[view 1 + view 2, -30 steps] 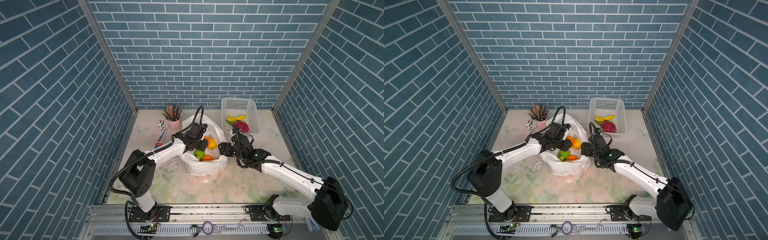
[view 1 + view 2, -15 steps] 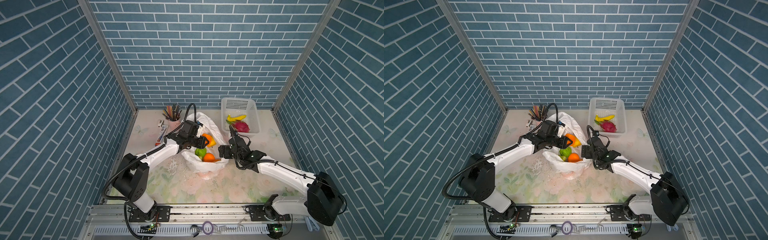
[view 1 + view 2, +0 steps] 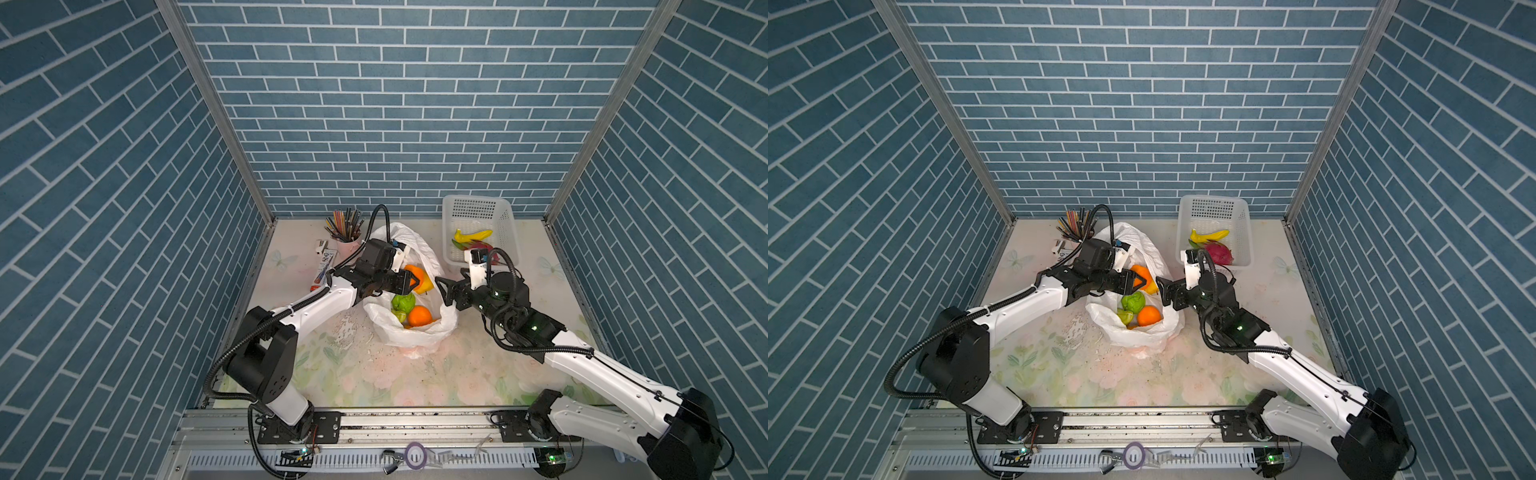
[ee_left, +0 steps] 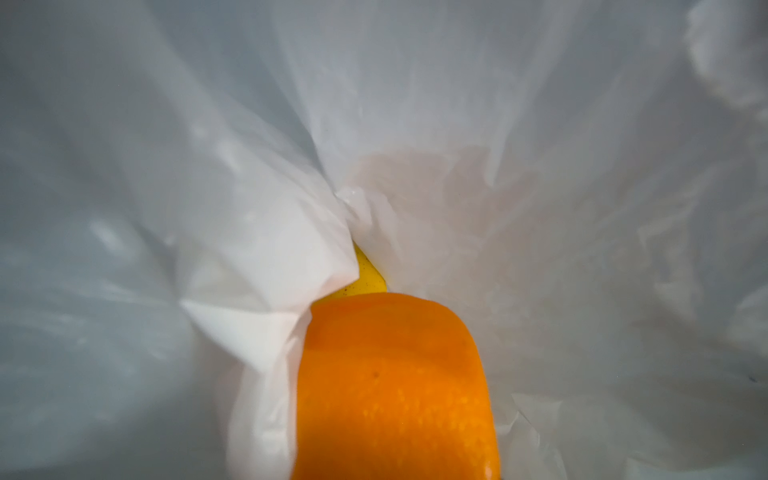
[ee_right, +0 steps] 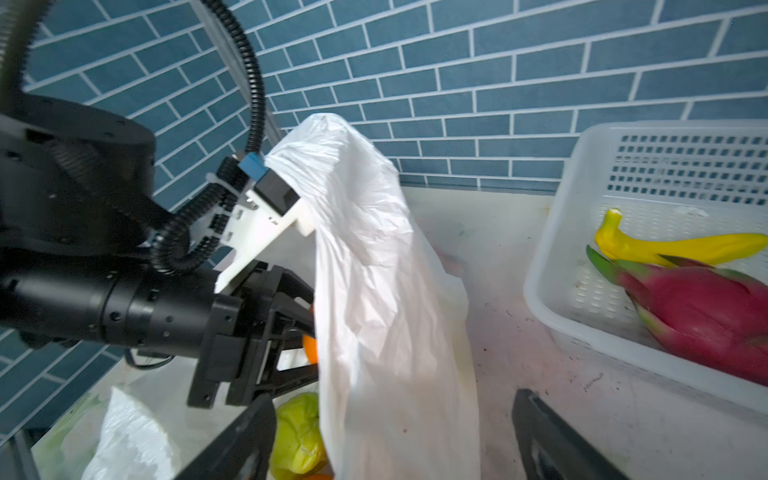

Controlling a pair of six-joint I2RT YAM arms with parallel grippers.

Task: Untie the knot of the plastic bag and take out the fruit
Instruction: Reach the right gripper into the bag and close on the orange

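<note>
The white plastic bag (image 3: pixel 415 334) stands open in the middle of the table; its knot does not show. My left gripper (image 3: pixel 409 281) reaches into the bag's mouth, shut on an orange (image 3: pixel 417 275) at the bottom middle of the left wrist view (image 4: pixel 395 386); a yellow fruit (image 4: pixel 368 278) lies behind it. A green fruit (image 3: pixel 403 301) and another orange (image 3: pixel 419 316) lie lower in the bag. My right gripper (image 3: pixel 446 291) is open at the bag's right side. In the right wrist view the bag wall (image 5: pixel 374 270) hangs between its fingers (image 5: pixel 237 440).
A white perforated basket (image 3: pixel 505 216) at the back right holds a banana (image 3: pixel 471 235) and a pink dragon fruit (image 5: pixel 698 316). A cup of pencils (image 3: pixel 347 237), a stapler (image 3: pixel 322 246) and a tube (image 3: pixel 324 270) sit at the back left. Brick walls enclose three sides.
My left gripper has drawn slightly up and back with the orange in it. The right gripper has stayed open beside the bag, rising and turning.
</note>
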